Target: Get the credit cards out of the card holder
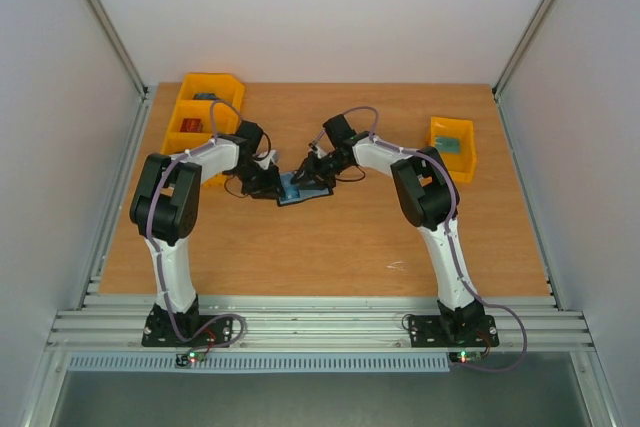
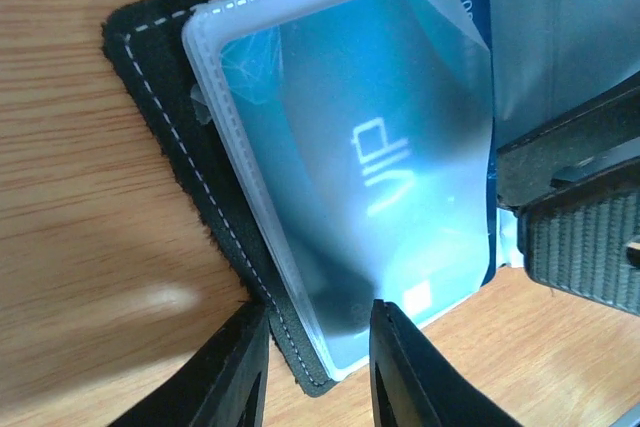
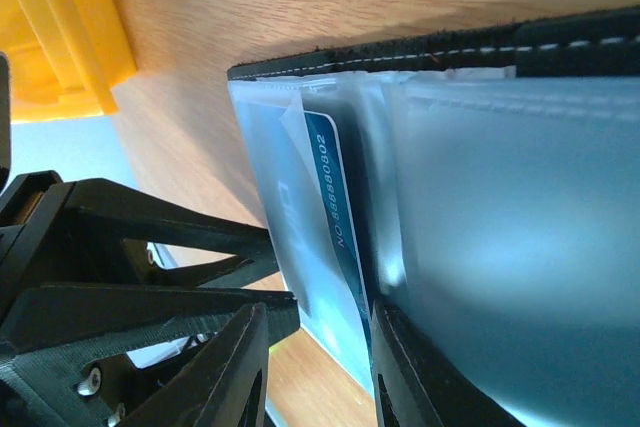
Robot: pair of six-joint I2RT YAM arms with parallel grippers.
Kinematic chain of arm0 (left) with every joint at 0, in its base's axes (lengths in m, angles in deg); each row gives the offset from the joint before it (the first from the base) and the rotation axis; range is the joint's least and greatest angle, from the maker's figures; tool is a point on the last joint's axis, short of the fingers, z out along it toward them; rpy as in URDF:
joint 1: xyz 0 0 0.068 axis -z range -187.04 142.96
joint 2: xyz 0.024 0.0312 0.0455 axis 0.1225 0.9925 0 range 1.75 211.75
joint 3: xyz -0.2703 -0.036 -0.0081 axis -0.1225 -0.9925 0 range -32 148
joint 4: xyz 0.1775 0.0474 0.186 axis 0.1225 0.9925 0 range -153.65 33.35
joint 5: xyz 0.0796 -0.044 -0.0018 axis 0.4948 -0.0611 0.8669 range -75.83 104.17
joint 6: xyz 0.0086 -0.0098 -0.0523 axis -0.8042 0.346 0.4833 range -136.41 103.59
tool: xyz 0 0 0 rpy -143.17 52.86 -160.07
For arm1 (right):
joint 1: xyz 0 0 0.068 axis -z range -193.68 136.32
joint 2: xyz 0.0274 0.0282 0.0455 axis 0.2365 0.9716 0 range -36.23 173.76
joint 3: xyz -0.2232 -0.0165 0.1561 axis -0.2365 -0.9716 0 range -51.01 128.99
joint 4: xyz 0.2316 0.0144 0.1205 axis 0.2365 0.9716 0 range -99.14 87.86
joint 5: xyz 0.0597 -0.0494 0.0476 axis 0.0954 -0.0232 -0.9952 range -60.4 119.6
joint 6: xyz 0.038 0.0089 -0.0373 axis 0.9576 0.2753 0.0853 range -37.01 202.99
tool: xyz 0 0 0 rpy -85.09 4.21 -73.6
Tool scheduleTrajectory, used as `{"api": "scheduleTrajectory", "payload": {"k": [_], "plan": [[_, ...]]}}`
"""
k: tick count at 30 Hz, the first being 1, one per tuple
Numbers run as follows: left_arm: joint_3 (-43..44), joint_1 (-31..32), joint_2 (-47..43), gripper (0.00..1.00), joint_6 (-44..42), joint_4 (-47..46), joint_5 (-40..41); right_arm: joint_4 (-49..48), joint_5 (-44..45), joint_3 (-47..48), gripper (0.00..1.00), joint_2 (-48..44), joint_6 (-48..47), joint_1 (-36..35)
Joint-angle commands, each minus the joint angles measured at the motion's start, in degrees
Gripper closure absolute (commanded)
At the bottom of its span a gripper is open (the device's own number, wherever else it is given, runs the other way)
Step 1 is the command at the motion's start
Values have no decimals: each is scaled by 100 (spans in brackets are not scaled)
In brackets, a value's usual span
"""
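The card holder (image 1: 300, 190) lies open on the wooden table between both arms, its black stitched edge (image 2: 165, 117) (image 3: 450, 52) framing cloudy plastic sleeves. A blue credit card (image 2: 390, 147) marked VIP sits inside one sleeve, and its numbered edge (image 3: 335, 197) pokes out. My left gripper (image 1: 270, 185) (image 2: 318, 307) is part open at the holder's corner, one finger against the black edge and the other on the sleeve. My right gripper (image 1: 310, 175) (image 3: 318, 307) straddles the sleeve that holds the card. Its right finger sits in the fold, while its left finger stands off the sleeve with a gap.
Three joined yellow bins (image 1: 205, 112) stand at the back left, close behind the left arm; something red lies in the middle one. Another yellow bin (image 1: 452, 147) sits to the right of the right arm. Grey walls enclose the table.
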Motion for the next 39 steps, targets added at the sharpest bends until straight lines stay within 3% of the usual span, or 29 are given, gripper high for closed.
{"api": "scheduleTrajectory", "payload": {"k": [1, 6, 10, 15, 17, 24, 32, 39], "plan": [[-51, 120, 65, 69, -22, -397, -381, 193, 16, 107, 72, -50, -112, -122], [35, 122, 163, 69, 20, -455, -303, 457, -57, 152, 74, 66, -337, -132], [-45, 125, 148, 66, 35, -580, -253, -716, -1423, -97, 77, 125, 241, -138], [-182, 119, 7, 63, 102, -783, -284, -2170, -1737, -495, 80, -34, 1091, -130], [-215, 121, -81, 62, 95, -861, -288, -2329, -1683, -522, 80, -60, 1220, -128], [-393, 105, -279, 67, 193, -1239, -288, -170, -773, 35, 81, 84, 65, -141], [-379, 101, -80, 69, 191, -1246, -224, 299, -941, 482, 88, 334, -366, -327], [-429, 107, -183, 69, 150, -1290, -135, 1151, -452, 928, 90, 481, -942, -465]]}}
